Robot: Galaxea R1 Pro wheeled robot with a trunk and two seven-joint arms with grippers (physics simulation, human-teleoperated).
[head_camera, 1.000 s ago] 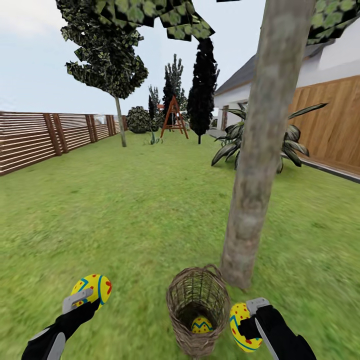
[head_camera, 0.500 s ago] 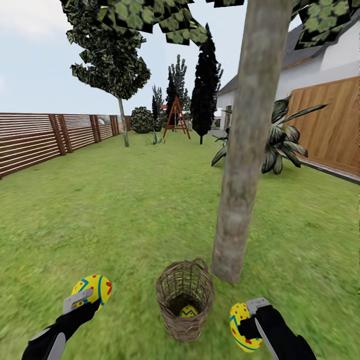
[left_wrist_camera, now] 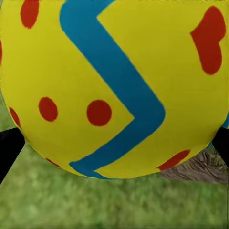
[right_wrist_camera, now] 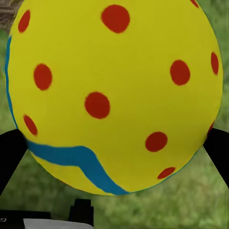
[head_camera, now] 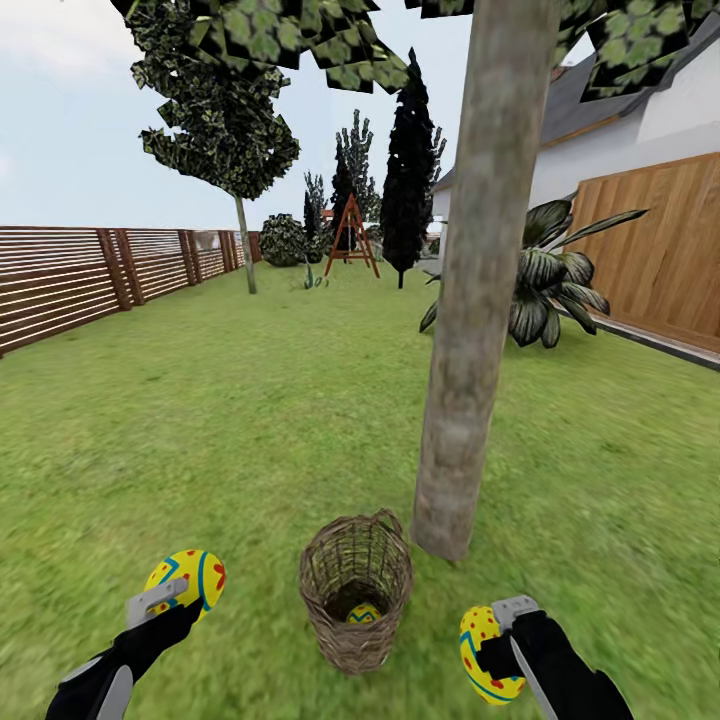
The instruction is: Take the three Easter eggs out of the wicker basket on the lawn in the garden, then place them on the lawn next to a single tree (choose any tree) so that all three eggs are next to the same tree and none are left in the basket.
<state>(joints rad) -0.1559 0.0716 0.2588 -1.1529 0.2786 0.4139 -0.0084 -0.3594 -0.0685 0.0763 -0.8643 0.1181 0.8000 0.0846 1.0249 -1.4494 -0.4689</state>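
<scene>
Two of the three Easter eggs are out of the wicker basket (head_camera: 355, 600) and carried, one in each gripper. The left gripper (head_camera: 160, 600) is closed around a yellow egg (head_camera: 188, 578), whose zigzag band is seen close up in the left wrist view (left_wrist_camera: 114, 90). The right gripper (head_camera: 505, 625) is clamped on a second egg (head_camera: 485, 655), seen spotted with red in the right wrist view (right_wrist_camera: 114, 95). A third egg (head_camera: 362, 613) is seen lying at the bottom of the basket, so that one is left to lift out. No egg is set on the lawn (head_camera: 250, 420) yet. The basket is upright, its base on the grass and its mouth open to the top, just beside the tree (head_camera: 470, 330). A short reach to the trunk's foot is likely all that is needed.
</scene>
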